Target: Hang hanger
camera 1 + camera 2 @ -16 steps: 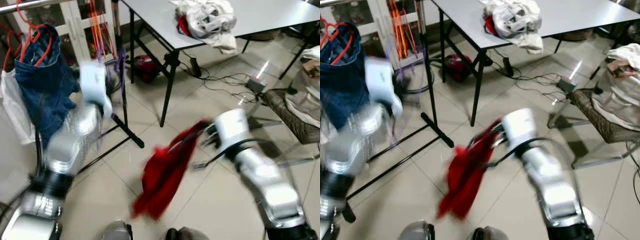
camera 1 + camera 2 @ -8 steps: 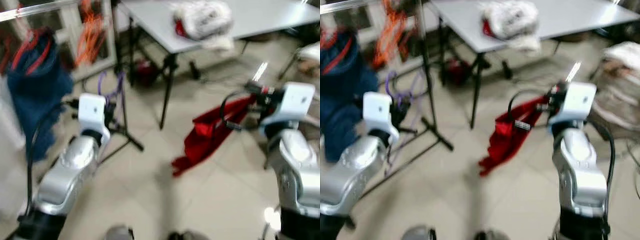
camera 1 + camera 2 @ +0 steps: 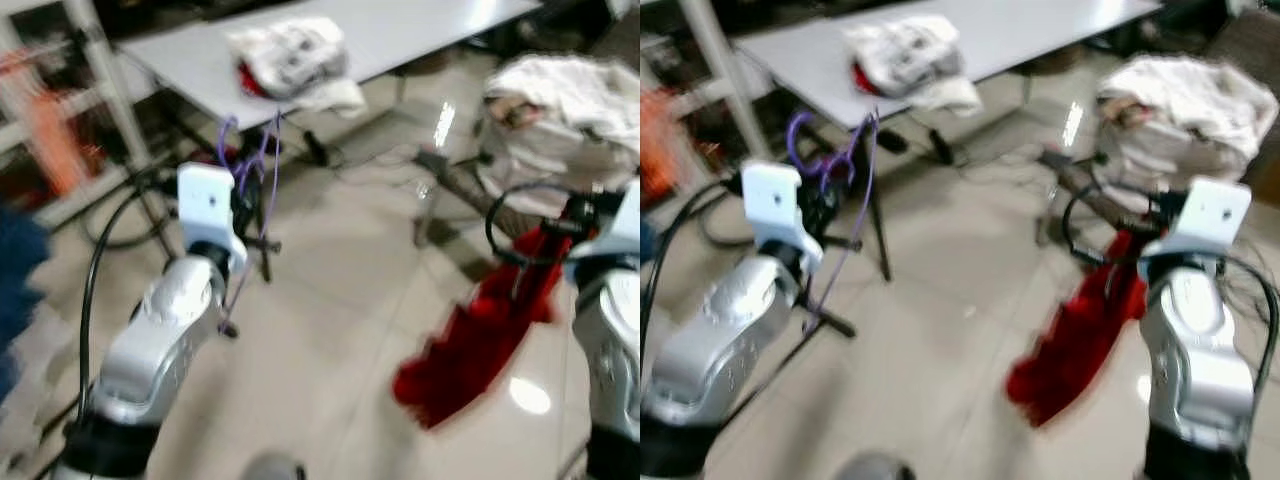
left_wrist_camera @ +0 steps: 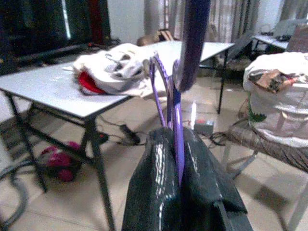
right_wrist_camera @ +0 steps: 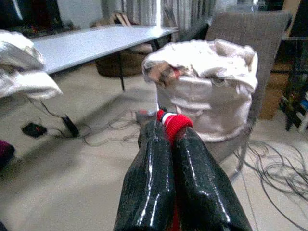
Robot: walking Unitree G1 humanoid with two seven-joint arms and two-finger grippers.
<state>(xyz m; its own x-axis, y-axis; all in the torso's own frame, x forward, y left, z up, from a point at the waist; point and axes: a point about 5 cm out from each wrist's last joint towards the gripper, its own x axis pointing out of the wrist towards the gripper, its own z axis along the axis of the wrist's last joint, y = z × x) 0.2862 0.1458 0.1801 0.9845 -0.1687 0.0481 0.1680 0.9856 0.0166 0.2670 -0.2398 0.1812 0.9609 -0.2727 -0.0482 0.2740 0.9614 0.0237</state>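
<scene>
Left tool (image 4: 175,144) clamped on purple hanger (image 4: 169,91), fingers (image 4: 149,192) pressed together around its wire; hook end stuck up past fingertips. Held out in front at left on raised silver arm (image 3: 165,330), hanger (image 3: 255,160) thin and upright above white wrist block (image 3: 208,205). Right tool (image 5: 172,132) pinched shut on red garment (image 5: 174,122), a red knit edge with white trim poking out between black fingers (image 5: 199,178). Garment (image 3: 480,340) draped down from right wrist toward tiled floor (image 3: 330,330), lower end blurred, hard to tell whether touching floor. Black cable (image 3: 510,225) looped beside right wrist.

Beyond left tool: grey worktop (image 3: 400,30) on black legs (image 4: 94,159), with bundle of white and red clothes (image 3: 290,60) lying on it. Under worktop, dark red object (image 4: 60,159) on floor, plus black cords (image 4: 127,137). Beyond right tool: wicker chair (image 5: 250,33) holding heaped white laundry (image 5: 207,72), cables (image 5: 274,163) trailing on floor next to it. Far left in head views: orange blur (image 3: 55,130) behind white frame post (image 3: 110,90), and dark blue cloth edge (image 3: 15,280), too smeared to detail.
</scene>
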